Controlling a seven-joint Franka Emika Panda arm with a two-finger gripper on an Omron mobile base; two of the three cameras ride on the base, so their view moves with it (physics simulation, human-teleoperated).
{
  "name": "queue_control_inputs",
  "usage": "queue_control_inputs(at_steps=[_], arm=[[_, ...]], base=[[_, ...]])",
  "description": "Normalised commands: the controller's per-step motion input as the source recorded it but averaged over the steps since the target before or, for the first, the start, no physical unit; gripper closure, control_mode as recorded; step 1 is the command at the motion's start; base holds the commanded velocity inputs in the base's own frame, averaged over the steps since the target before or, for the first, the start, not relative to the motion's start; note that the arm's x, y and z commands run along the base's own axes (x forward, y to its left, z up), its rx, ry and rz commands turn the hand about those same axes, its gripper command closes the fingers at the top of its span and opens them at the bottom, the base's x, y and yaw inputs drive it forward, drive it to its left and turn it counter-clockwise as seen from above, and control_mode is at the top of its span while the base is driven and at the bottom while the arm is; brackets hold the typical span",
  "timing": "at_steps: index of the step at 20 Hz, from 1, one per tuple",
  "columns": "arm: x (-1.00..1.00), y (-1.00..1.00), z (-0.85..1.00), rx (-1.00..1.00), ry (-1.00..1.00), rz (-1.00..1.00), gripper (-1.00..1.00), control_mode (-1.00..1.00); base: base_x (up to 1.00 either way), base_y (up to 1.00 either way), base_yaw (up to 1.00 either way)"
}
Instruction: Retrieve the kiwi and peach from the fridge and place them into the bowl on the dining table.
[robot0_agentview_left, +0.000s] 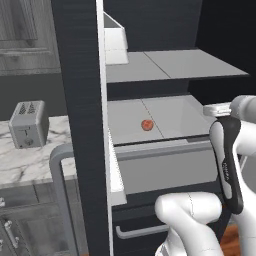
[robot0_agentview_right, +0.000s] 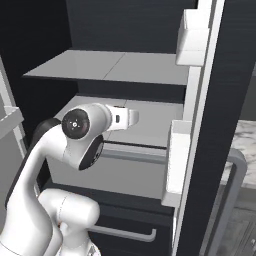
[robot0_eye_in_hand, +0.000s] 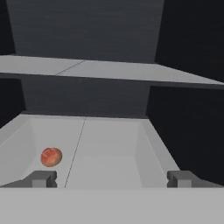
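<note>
The fridge (robot0_agentview_left: 80, 125) stands open, with grey shelves inside. The peach (robot0_agentview_left: 147, 124), a small orange-red fruit, lies on the lower shelf (robot0_agentview_left: 170, 115) left of its centre seam. In the hand view the peach (robot0_eye_in_hand: 51, 157) sits low on the left, just above the left fingertip (robot0_eye_in_hand: 41, 178). My gripper (robot0_eye_in_hand: 111, 179) is open and holds nothing. It hovers at the front edge of that shelf, to the right of the peach and apart from it. The kiwi, the bowl and the dining table are out of view.
A grey toaster (robot0_agentview_left: 29, 124) stands on the marble counter (robot0_agentview_left: 30, 160) left of the fridge. White door bins (robot0_agentview_left: 114, 42) (robot0_agentview_right: 177, 160) jut from the open doors. An upper shelf (robot0_agentview_right: 115, 67) lies above the gripper. A drawer with a bar handle (robot0_agentview_right: 120, 232) sits below.
</note>
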Motion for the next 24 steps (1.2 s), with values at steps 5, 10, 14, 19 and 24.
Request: queue_control_inputs(at_steps=[5,10,14,19,24], arm=[[0.18,0.27,-0.20,0.00,0.18,0.00,-1.00,-1.00],[0.33,0.52,-0.54,-0.02,0.28,0.00,-1.00,-1.00],[0.34,0.47,-0.52,-0.02,0.13,0.00,-1.00,-1.00],[0.42,0.27,-0.47,0.01,0.00,0.00,-1.00,-1.00],[0.46,0.30,-0.45,0.05,0.04,0.00,-1.00,-1.00]], base=[[0.11,0.12,0.00],[0.00,0.00,0.00],[0.00,0.00,0.00],[0.00,0.00,0.00],[0.00,0.00,0.00]])
